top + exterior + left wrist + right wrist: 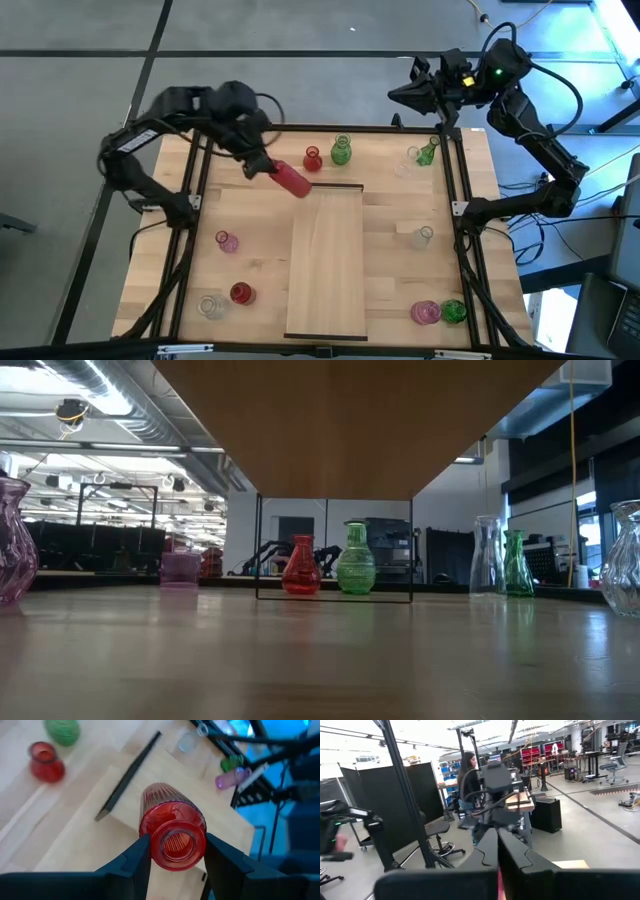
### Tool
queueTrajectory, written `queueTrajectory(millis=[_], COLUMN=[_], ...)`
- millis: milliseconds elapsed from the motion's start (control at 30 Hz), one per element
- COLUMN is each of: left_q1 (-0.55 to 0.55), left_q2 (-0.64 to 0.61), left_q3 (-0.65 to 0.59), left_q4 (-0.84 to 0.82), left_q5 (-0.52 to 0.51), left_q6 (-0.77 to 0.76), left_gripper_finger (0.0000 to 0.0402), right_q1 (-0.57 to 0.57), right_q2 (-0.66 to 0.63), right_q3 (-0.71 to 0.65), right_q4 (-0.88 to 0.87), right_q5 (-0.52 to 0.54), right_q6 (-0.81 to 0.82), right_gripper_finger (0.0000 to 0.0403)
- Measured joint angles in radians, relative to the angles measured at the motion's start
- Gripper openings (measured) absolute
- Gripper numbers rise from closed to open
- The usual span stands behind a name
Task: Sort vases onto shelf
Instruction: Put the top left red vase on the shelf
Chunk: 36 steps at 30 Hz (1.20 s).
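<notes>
My left gripper (268,168) (177,840) is shut on a red ribbed vase (292,180), held over the far left corner of the shelf (325,265). The shelf is a pale board with a dark strip at each short end. In the low view it is raised, with its underside (350,420) overhead. A red vase (312,158) and a green vase (341,151) stand on their bases just beyond the shelf's far end. My right gripper (400,95) (497,837) is shut and waits beyond the table's far edge. My left gripper pinches the red vase between its two fingers (137,860) at the neck, just behind the mouth (177,845). The mouth faces back toward the wrist and the belly (167,802) points away along the fingers. The vase is lifted clear, tilted steeply with its base down and away.
On the tabletop left of the shelf stand a pink vase (227,241), a red vase (241,293) and a clear vase (211,306). To the right stand a green (427,152) and a clear vase (408,160), another clear one (422,236), then pink (425,312) and green (453,311). Black frame rails (460,200) border both sides.
</notes>
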Motion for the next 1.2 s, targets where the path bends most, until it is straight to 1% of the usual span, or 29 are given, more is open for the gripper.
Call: queueTrajectory(millis=[133, 267, 367, 433, 633, 700, 900, 1200], left_q1=[-0.061, -0.096, -0.121, -0.13, -0.145, -0.151, -0.158, -0.185], left_q2=[0.14, 0.279, 0.352, 0.36, 0.374, 0.376, 0.404, 0.459], left_q3=[0.147, 0.301, 0.377, 0.365, 0.343, 0.344, 0.344, 0.343], left_q4=[-0.074, -0.181, -0.17, -0.167, -0.174, -0.176, -0.177, -0.177], left_q5=[-0.04, -0.066, -0.087, -0.087, -0.172, -0.193, -0.208, -0.201], left_q6=[0.058, 0.119, 0.159, 0.167, 0.163, 0.163, 0.148, 0.152], left_gripper_finger=[0.0147, 0.0147, 0.0147, 0.0147, 0.0147, 0.0147, 0.0147, 0.0147], right_q1=[0.0, -0.034, -0.067, -0.083, -0.092, -0.092, -0.092, -0.092], right_q2=[-0.001, -0.006, -0.015, -0.023, -0.056, -0.062, -0.069, -0.069], right_q3=[0.0, 0.0, 0.0, 0.0, 0.0, 0.0, 0.0, 0.0], right_q4=[-0.015, -0.091, -0.175, -0.231, -0.348, -0.362, -0.367, -0.367], right_q5=[0.007, -0.012, -0.013, -0.012, 0.006, 0.013, 0.018, 0.012], right_q6=[-0.013, -0.015, -0.016, -0.036, -0.101, -0.118, -0.124, -0.127], right_gripper_finger=[0.0001, 0.0001, 0.0001, 0.0001, 0.0001, 0.0001, 0.0001, 0.0001])
